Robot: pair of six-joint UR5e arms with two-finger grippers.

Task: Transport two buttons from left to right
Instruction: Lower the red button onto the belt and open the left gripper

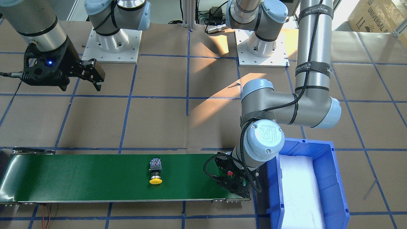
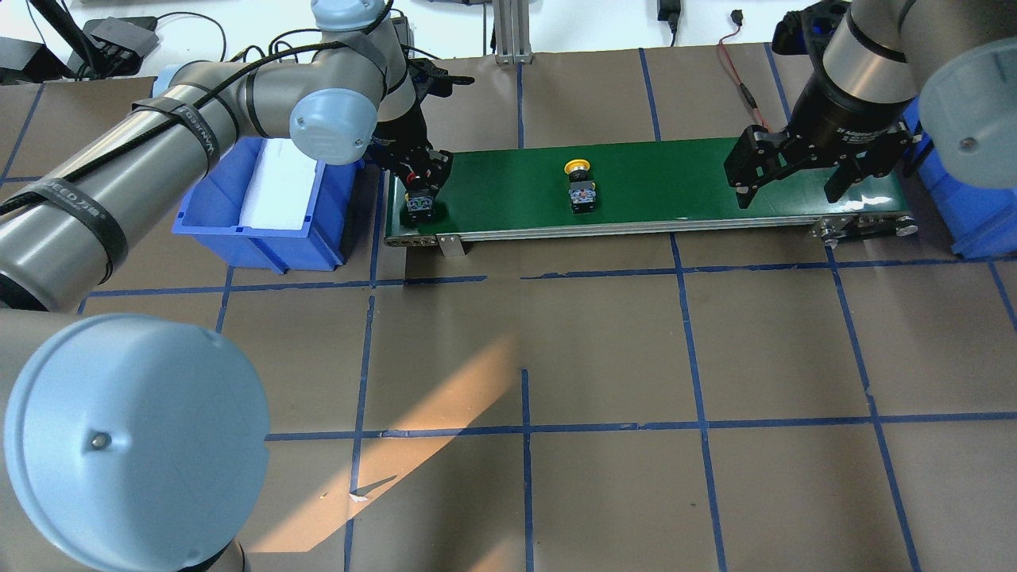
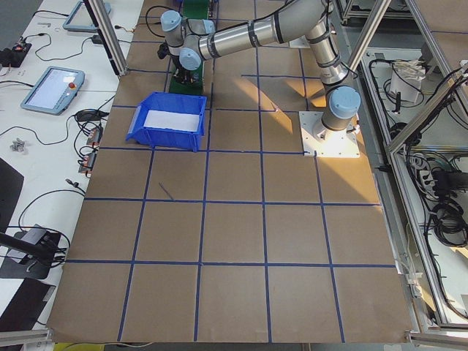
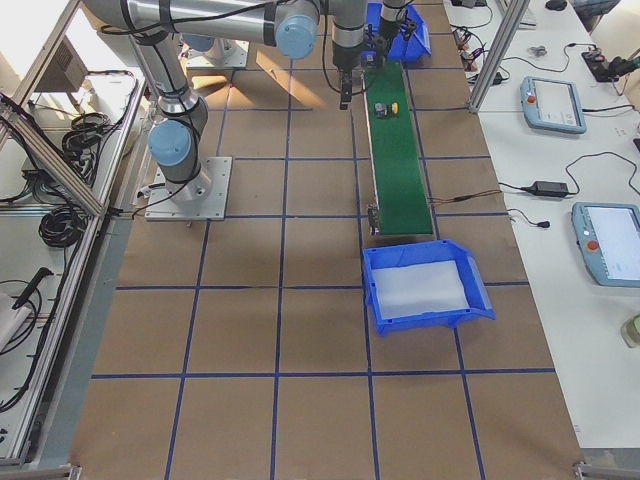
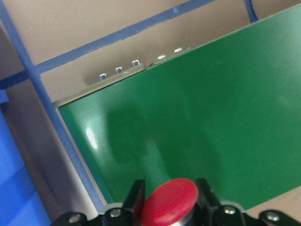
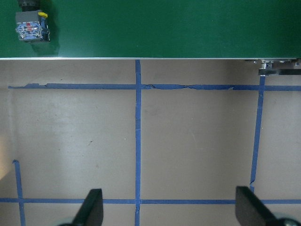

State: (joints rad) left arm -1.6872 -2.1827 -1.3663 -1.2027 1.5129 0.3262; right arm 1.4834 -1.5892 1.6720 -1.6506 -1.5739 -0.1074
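The red-capped button [image 5: 169, 207] sits between the fingers of my left gripper [image 2: 419, 189], which is shut on it low over the left end of the green conveyor belt [image 2: 675, 183]. Its red cap also shows in the front view [image 1: 229, 173]. I cannot tell whether it touches the belt. The yellow-capped button [image 2: 580, 187] lies on its side at mid-belt, also visible in the front view [image 1: 155, 173]. My right gripper [image 2: 789, 191] is open and empty. It hovers above the table on the robot's side of the belt's right end [image 6: 171, 212].
A blue bin [image 2: 238, 230] with white foam stands off the belt's left end, right beside the left wrist. Another blue bin [image 2: 969, 214] stands past the belt's right end. Brown paper with blue tape lines covers the table.
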